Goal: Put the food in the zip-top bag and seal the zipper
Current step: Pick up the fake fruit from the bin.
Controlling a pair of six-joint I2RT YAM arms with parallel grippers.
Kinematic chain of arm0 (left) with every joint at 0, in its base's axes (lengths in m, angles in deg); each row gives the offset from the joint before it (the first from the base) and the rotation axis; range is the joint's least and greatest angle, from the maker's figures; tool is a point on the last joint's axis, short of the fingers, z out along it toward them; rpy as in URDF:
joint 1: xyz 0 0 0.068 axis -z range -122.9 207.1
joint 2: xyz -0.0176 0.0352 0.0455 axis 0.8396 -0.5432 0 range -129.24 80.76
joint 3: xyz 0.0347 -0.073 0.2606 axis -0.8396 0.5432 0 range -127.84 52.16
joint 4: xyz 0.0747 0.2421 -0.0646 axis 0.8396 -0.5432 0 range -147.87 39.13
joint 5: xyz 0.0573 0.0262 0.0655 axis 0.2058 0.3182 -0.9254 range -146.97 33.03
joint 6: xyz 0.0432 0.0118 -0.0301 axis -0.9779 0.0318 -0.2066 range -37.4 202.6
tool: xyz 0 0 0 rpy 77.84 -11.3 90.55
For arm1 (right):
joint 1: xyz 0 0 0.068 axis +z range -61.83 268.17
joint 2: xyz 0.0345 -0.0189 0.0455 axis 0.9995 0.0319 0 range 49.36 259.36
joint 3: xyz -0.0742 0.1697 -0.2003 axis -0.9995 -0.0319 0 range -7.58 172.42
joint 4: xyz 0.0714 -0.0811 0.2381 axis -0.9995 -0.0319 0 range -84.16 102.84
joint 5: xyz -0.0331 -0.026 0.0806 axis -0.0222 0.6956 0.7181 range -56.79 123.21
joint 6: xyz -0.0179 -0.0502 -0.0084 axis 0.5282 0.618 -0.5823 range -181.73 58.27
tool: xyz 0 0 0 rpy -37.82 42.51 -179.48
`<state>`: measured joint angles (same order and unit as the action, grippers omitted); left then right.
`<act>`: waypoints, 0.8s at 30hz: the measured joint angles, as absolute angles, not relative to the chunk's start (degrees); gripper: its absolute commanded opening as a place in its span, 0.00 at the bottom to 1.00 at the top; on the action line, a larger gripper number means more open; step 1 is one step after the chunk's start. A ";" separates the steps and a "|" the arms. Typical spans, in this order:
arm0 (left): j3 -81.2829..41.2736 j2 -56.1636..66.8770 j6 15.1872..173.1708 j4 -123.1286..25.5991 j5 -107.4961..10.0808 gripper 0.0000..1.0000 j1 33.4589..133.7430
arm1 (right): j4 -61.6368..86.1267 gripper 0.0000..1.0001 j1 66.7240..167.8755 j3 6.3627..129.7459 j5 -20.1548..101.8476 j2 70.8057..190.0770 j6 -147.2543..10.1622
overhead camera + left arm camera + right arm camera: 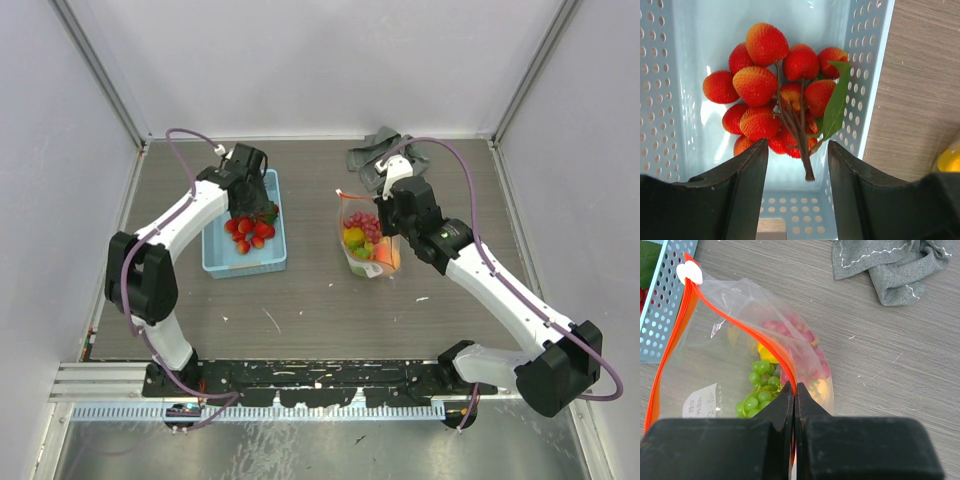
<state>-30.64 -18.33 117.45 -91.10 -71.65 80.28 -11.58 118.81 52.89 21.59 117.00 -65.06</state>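
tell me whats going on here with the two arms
The robot is packing toy fruit into a zip-top bag. The right claw is shut on the bag's red-orange zipper, holding the mouth open. Green grapes and other fruit are already inside. The left claw is open above the bunch of strawberries in the light blue basket, not yet gripping them. The bag is not sealed.

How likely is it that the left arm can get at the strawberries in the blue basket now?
Probably yes. The left gripper hangs open right above the strawberries in the basket. Nothing covers them, and the basket's side walls lie outside both fingers.
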 measured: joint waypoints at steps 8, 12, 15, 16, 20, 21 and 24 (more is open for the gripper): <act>-32.94 -22.92 116.55 -91.82 -69.98 0.42 80.00 | -10.93 0.00 118.81 52.41 21.59 117.00 -64.61; -32.94 -23.64 116.40 -92.12 -69.04 0.25 80.00 | -10.78 0.00 118.81 52.25 21.74 117.00 -64.58; -32.94 -23.68 116.38 -92.28 -68.96 0.10 80.00 | -10.73 0.00 118.81 52.19 21.74 117.00 -64.56; -32.94 -23.66 116.51 -92.25 -68.96 0.05 80.00 | -10.71 0.00 118.81 52.12 21.74 117.00 -64.56; -32.24 -22.94 116.42 -92.04 -69.24 0.00 80.00 | -10.71 0.00 118.81 51.97 21.74 117.00 -64.56; -31.51 -22.15 116.38 -91.90 -69.39 0.00 80.00 | -10.71 0.01 118.81 51.95 21.74 117.00 -64.56; -28.98 -18.22 116.36 -92.10 -69.98 0.00 79.97 | -10.69 0.00 118.81 51.93 21.74 117.00 -64.56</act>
